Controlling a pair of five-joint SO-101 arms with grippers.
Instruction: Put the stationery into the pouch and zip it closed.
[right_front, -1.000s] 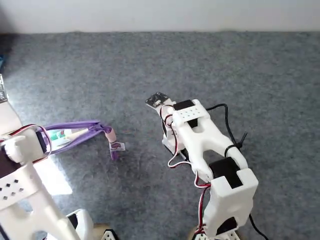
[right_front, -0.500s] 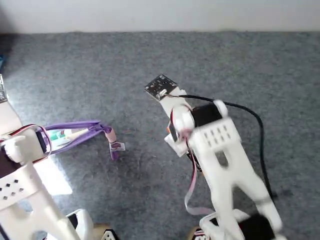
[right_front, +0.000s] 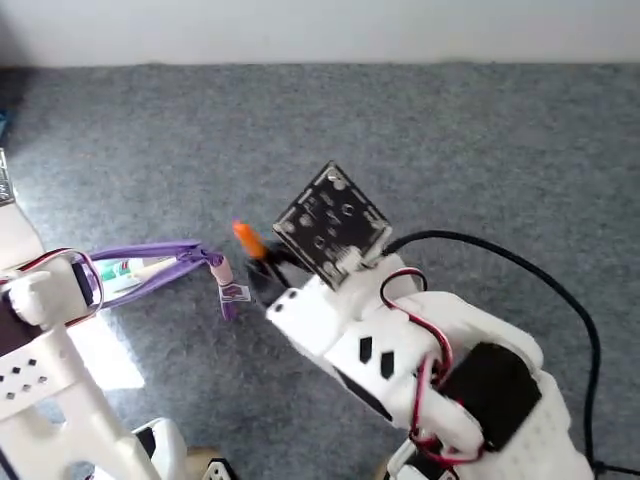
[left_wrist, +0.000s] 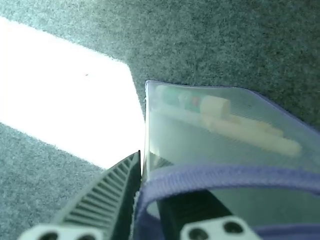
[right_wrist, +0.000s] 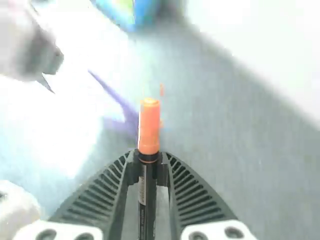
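Note:
A clear pouch (right_front: 150, 266) with purple edging lies on the grey carpet at the left, its purple zip tab (right_front: 229, 293) trailing toward the middle. My left gripper (left_wrist: 142, 167) is shut on the pouch's purple rim (left_wrist: 220, 177); white and green stationery (left_wrist: 225, 122) lies inside the pouch. My right gripper (right_wrist: 148, 156) is shut on a black marker with an orange cap (right_wrist: 149, 125). In the high view that marker (right_front: 247, 238) hangs just right of the pouch's open end, held by the right gripper (right_front: 263, 264). The purple pouch rim (right_wrist: 116, 100) lies blurred beyond the marker tip.
A bright patch of sunlight (right_front: 100, 362) falls on the carpet under the left arm (right_front: 40, 340). A white wall (right_front: 320, 30) runs along the back. A blue object (right_wrist: 120, 12) lies far off to the left. Open carpet (right_front: 500, 170) stretches to the right.
The right arm has swung left and risen, bringing the orange-capped marker close to the pouch's open end. The left arm and pouch have stayed still.

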